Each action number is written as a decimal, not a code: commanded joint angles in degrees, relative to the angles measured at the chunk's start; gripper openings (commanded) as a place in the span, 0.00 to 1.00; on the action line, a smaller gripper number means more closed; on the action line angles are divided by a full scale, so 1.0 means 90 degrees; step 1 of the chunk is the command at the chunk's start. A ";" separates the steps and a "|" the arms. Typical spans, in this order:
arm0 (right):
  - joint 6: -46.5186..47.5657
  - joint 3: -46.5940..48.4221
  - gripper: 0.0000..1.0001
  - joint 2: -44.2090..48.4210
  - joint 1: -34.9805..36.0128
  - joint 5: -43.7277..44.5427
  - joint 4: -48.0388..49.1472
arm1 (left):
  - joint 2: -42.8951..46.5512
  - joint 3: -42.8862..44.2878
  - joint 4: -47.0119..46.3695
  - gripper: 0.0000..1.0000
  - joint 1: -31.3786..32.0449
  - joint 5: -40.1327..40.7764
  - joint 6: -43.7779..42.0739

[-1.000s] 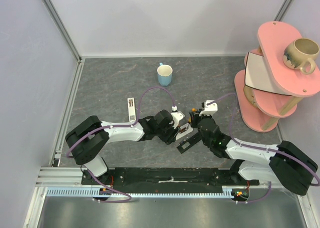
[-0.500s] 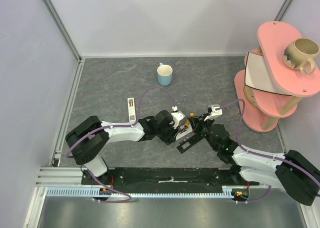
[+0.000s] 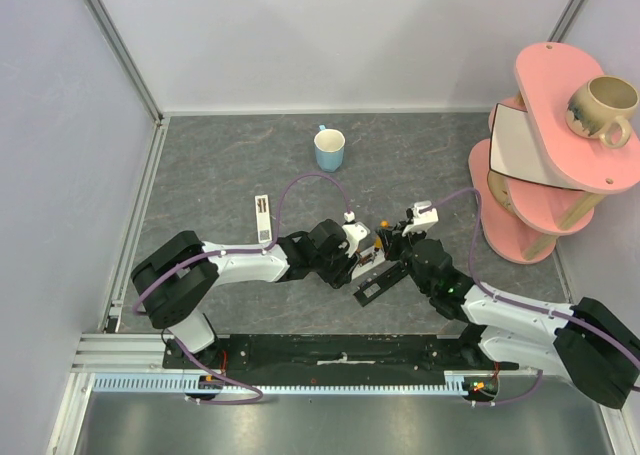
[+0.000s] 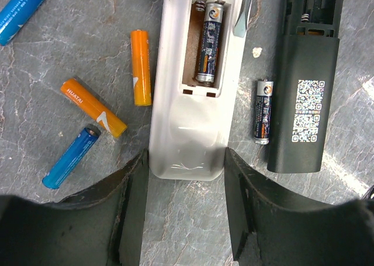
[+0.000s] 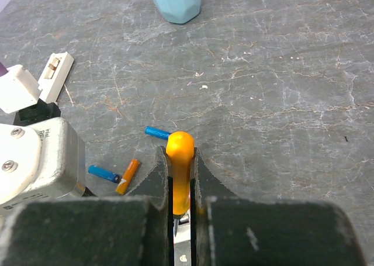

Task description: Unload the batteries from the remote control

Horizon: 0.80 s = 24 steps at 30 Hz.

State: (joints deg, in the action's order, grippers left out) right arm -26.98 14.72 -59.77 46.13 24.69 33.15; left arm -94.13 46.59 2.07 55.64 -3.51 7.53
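Changed since a second ago: the right arm has drawn its elbow toward the near right corner and shifted the right gripper (image 3: 389, 243) slightly left, toward the remotes; the left arm and the black remote (image 3: 377, 281) lie as they did. Top view — the two grippers meet at mid-table, the left gripper (image 3: 363, 259) over the remotes and the right one just beside it. A blue mug (image 3: 329, 149) stands well apart at the back, and a slim white piece (image 3: 262, 218) lies behind the left arm's forearm. Left wrist view — the white remote (image 4: 188, 137) lies back up with its compartment open. Its near end is pinched between the left gripper's (image 4: 186, 158) half-closed fingers (image 4: 131, 201), one pressing each long edge. One seated battery (image 4: 209, 42) remains in the bay, its long axis along the remote and pointing straight away from these jaws. Already out on the table are a loose dark battery (image 4: 263, 111), between the white remote and the black remote (image 4: 304, 96) whose bay looks empty, and two orange batteries (image 4: 140, 67) and two blue batteries (image 4: 71, 157) to the left. Right wrist view: the right gripper (image 5: 179, 168) is closed tight on an orange pointed tool (image 5: 179, 146), tip downward; what lies under the tip is hidden. Judgement: the left arm is nearer but serves as the clamp, so levering out the seated battery falls to the right arm's tool, brought in at the cell's end.
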 commanded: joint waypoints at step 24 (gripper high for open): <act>0.0400 0.0620 0.00 -0.0497 -0.0008 0.0675 0.0087 | -0.0225 0.0038 0.0444 0.02 -0.0020 0.0272 -0.0241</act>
State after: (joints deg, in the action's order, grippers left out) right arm -24.34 17.98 -63.07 46.11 28.25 33.41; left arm -94.24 46.89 2.50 55.64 -3.53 7.53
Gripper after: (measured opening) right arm 0.069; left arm 0.554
